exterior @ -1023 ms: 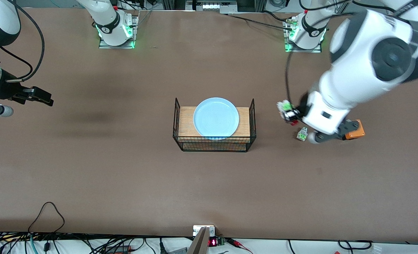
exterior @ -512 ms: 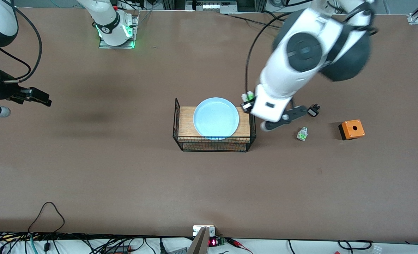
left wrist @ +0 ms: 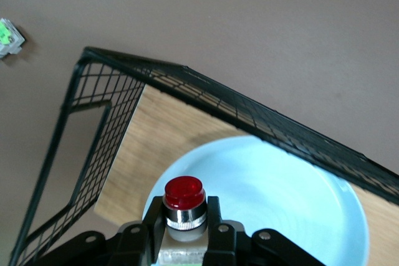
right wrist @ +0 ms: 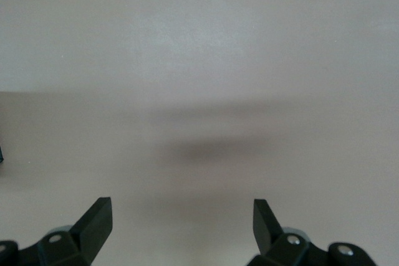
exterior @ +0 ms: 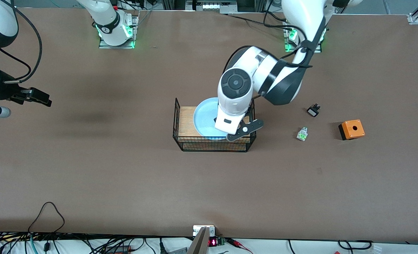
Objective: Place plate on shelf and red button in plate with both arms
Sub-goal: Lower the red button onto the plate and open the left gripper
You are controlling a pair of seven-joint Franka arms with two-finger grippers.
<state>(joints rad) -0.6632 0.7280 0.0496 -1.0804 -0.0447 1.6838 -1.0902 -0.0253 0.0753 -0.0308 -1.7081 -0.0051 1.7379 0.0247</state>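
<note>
Over at the right arm's end of the counter (exterior: 124, 176), the right gripper (right wrist: 181, 219) hangs above bare brown surface, its fingers (right wrist: 93, 219) spread wide with nothing between them; that arm waits, well apart from everything else.

Middle of the counter now: a black wire basket (exterior: 177, 121) with a wooden board (exterior: 187, 120) as its top shelf, and the plate (exterior: 203, 118), pale blue and round, sits flat on that board between the basket's two raised mesh ends. The left arm reaches down from its base and covers the part of the plate toward its own end of the counter.

The left wrist view gives the close look: the left gripper (left wrist: 184, 228) is over the plate, fingers (left wrist: 213, 213) clamped tight on the red button (left wrist: 184, 200), red cap pointing out past the fingertips, a metal collar just beneath it. The cap is above the plate's pale blue floor, near its rim; whether it touches the plate, I cannot tell.

On toward the left arm's end: a small white-green part (exterior: 302, 134) lies on the counter, a small black part (exterior: 313, 110) sits farther from the front camera than that, and then an orange box (exterior: 351, 129) with a hole in its top, all three well clear of the basket.
</note>
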